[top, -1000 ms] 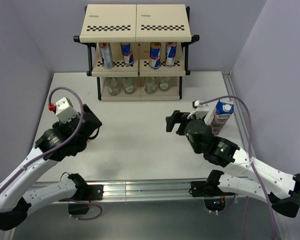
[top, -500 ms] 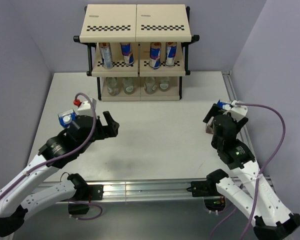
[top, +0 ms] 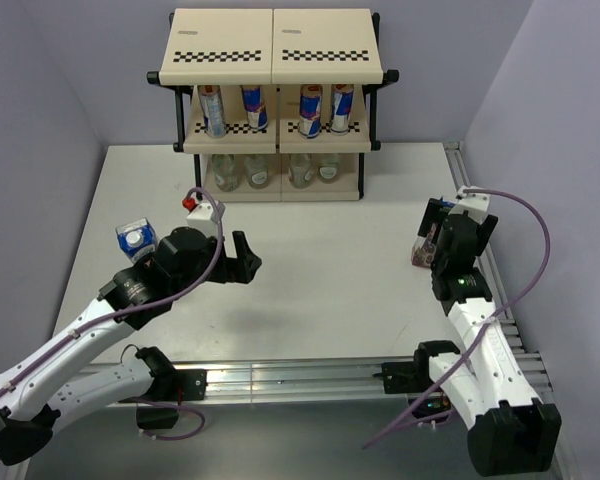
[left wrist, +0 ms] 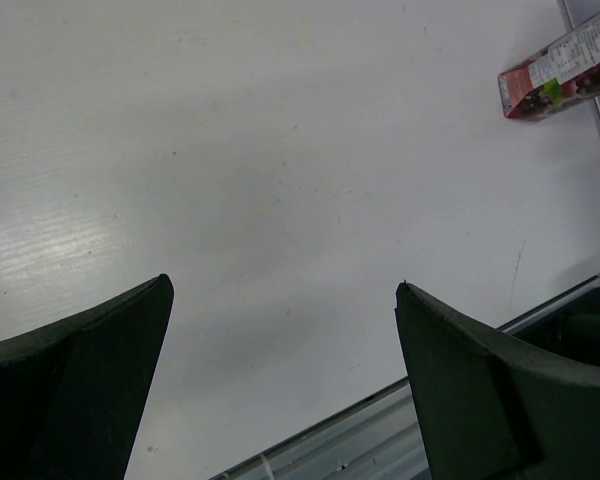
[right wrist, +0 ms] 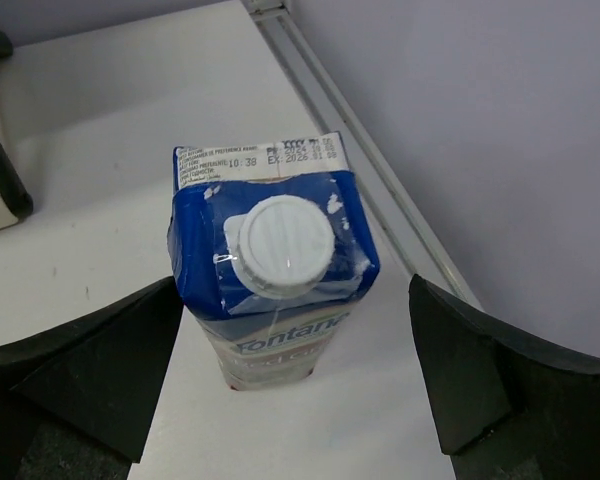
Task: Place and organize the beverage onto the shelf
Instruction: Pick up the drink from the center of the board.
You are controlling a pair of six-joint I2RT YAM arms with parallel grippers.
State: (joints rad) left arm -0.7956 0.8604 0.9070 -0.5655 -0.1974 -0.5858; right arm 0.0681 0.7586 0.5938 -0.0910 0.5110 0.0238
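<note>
Now I see the carton point(right wrist: 275, 270), blue-topped with a white screw cap and a printed date strip, upright between my right gripper's point(right wrist: 292, 288) spread, unclenched fingers. From above, the wrist hides most of it. My left gripper point(left wrist: 285, 290) gapes, holding nothing, over the table point(left wrist: 280, 150).

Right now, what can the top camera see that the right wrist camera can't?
Only the top view shows the shelf with its cans and bottles, plus the open left claw and the left carton behind it. Only the right wrist view shows the right carton's white cap and printed date. Both show that right carton, the open right claw over it, and the white table.
</note>
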